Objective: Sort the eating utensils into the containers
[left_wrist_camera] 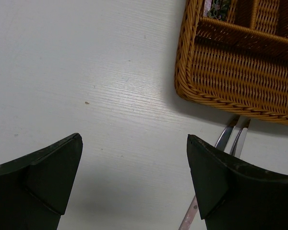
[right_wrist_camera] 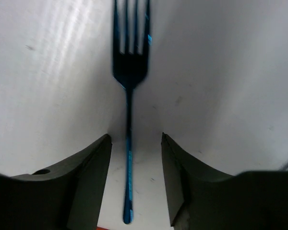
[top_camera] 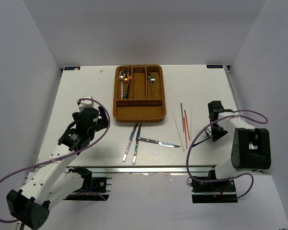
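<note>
The right arm's fingers (right_wrist_camera: 89,177) stand partly open, one on each side of the blue fork (right_wrist_camera: 129,115), with a gap between each pad and the slim handle. They hold nothing yet. The fork lies flat on the table (right_wrist_camera: 221,96), tines pointing away from the wrist, and the fingers straddle the half of the handle near its tail.

The main risk, as I judge it, is the grasp itself. The handle is thin and lies flush on the table, so pads that close too high could skid over it and pinch air. If they come too low, they would scrape the surface and nudge the fork askew. A grip this far back (well away from the heavier tined end) could also let the fork droop or swivel once lifted, and it may then catch the rim of the wicker tray (top_camera: 139,116).

The chopsticks (top_camera: 185,125) lie between this arm and the tray, so a low carry might sweep them out of line.

The left arm's fingers (left_wrist_camera: 48,177) are spread wide and empty over bare table just beside the tray's corner, near the knives (top_camera: 133,141). Both arms reaching for the tray at once could crowd each other.
</note>
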Robot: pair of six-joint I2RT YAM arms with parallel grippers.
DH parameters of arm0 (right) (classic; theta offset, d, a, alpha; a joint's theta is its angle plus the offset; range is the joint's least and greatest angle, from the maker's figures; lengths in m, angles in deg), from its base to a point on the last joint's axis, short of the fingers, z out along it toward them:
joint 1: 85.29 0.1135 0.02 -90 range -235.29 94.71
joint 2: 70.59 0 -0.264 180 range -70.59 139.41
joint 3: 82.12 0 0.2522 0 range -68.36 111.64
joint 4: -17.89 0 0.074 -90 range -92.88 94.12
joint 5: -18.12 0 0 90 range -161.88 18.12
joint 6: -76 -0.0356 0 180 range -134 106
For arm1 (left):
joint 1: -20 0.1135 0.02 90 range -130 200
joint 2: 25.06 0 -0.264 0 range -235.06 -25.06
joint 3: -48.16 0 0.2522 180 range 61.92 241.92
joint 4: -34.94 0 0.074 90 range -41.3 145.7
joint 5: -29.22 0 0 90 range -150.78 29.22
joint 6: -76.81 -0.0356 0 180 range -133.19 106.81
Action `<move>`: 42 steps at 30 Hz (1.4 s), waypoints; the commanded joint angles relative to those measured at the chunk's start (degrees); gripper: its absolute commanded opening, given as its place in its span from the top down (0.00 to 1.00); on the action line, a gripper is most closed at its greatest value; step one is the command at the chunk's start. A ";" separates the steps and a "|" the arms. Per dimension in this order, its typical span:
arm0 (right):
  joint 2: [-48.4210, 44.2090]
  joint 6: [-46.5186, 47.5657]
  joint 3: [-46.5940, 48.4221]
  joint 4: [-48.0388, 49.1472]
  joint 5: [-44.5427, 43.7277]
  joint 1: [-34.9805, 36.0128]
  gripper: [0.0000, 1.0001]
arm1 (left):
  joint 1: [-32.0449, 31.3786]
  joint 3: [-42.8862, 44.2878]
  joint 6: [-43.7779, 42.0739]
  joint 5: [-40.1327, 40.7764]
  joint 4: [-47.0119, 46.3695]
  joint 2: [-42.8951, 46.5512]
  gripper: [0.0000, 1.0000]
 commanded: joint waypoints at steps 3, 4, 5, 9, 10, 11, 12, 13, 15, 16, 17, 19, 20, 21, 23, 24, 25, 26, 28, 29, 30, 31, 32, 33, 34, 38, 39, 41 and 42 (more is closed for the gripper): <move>3.71 0.15 -2.36 6.22 1.51 -1.27 0.64 | -0.48 1.50 -0.20 -0.41 -0.57 0.68 0.02; 3.89 -0.03 -2.71 6.22 1.33 -1.27 0.68 | -0.48 1.58 -0.20 -0.50 -0.57 0.68 0.02; 3.80 -0.99 -3.06 6.05 1.07 -1.27 0.74 | -0.48 1.58 -0.20 -0.50 -0.57 0.68 0.02; 2.22 -2.23 -6.05 8.33 1.68 -1.36 0.94 | -0.48 1.50 -0.28 -0.67 -0.66 0.50 0.02; 1.79 -2.58 -6.14 8.51 1.60 -1.36 0.98 | -0.48 1.41 -0.37 -0.76 -0.74 0.42 0.02; 1.52 -2.93 -6.14 8.34 1.68 -1.36 1.00 | -0.48 1.32 -0.37 -0.85 -0.83 0.33 0.02; 1.17 -3.19 -5.62 7.81 1.77 -1.36 1.00 | -0.48 1.32 -0.46 -0.85 -0.83 0.33 0.02; 0.21 -3.37 -5.10 7.46 1.86 -1.36 1.00 | -0.48 1.32 -0.46 -0.94 -1.01 0.33 0.02; -1.38 -2.59 -3.95 6.84 2.47 -1.27 1.00 | -0.48 1.32 -0.55 -0.76 -1.01 0.07 0.02; -3.04 -2.23 -2.03 6.58 2.47 -1.27 1.00 | -0.48 1.32 -0.55 -0.76 -1.01 0.07 0.02; -4.01 -1.53 -1.14 6.75 3.26 -1.27 1.00 | -0.48 1.32 -0.55 -0.76 -1.10 -0.02 0.02; -6.29 1.98 2.36 8.50 4.23 -0.66 1.00 | -0.48 1.49 -0.64 -0.50 -1.01 -0.20 0.02; -6.74 3.56 3.34 10.25 5.02 0.04 1.00 | -0.48 1.50 -0.64 -0.24 -0.92 -0.29 0.02; -7.09 6.70 4.13 12.62 5.02 2.83 1.00 | -0.40 1.58 -0.64 -0.15 -0.92 -0.11 0.02; -5.09 9.27 8.85 17.38 3.63 5.83 1.00 | -0.48 1.50 -0.90 -0.15 -1.18 0.15 0.02; -3.68 11.11 11.67 17.65 2.57 8.80 1.00 | -0.40 1.50 -1.07 -0.15 -1.36 0.33 0.02; 0.25 14.09 15.00 16.00 1.00 10.40 1.00 | -0.48 1.41 -1.16 -0.24 -1.80 0.68 0.02; 2.55 15.34 22.87 14.59 0.20 11.81 1.00 | -0.40 1.41 -1.25 -0.32 -1.89 0.77 0.02; 8.68 21.72 29.77 15.79 4.03 14.98 1.00 | -0.48 1.06 -1.43 -0.41 -2.15 0.60 0.02; 11.07 24.38 36.42 18.15 12.24 15.77 1.00 | -0.48 1.14 -1.51 -0.59 -2.24 0.42 0.02; 13.19 26.66 39.70 19.74 15.71 17.26 1.00 | -0.48 1.23 -1.78 -0.85 -2.33 0.07 0.02; 17.73 29.99 43.21 20.28 18.10 18.05 1.00 | -0.48 1.23 -1.78 -0.76 -2.41 -0.54 0.02; 20.47 32.20 47.17 20.37 23.17 19.45 1.00 | -0.48 1.23 -1.87 -0.76 -2.33 -0.81 0.02; 23.20 33.96 56.08 19.33 23.83 19.99 1.00 | -0.48 1.41 -1.87 -0.68 -2.15 -1.07 0.02; 29.58 34.94 61.30 17.41 23.83 20.34 1.00 | -0.48 1.49 -1.87 -0.50 -2.06 -1.25 0.02; 44.73 39.68 83.82 11.94 28.03 20.70 1.00 | -0.48 1.23 -2.13 -0.59 -2.42 -0.55 0.02; 47.72 40.22 87.25 13.94 28.22 20.70 1.00 | -0.48 1.06 -2.13 -0.50 -2.59 -0.29 0.02; 49.06 40.83 87.64 16.93 28.22 20.61 1.00 | -0.48 0.88 -2.13 -0.33 -2.50 -0.11 0.02; 49.33 41.79 87.03 18.60 28.14 20.70 1.00 | -0.48 0.97 -2.04 -0.24 -2.42 -0.20 0.02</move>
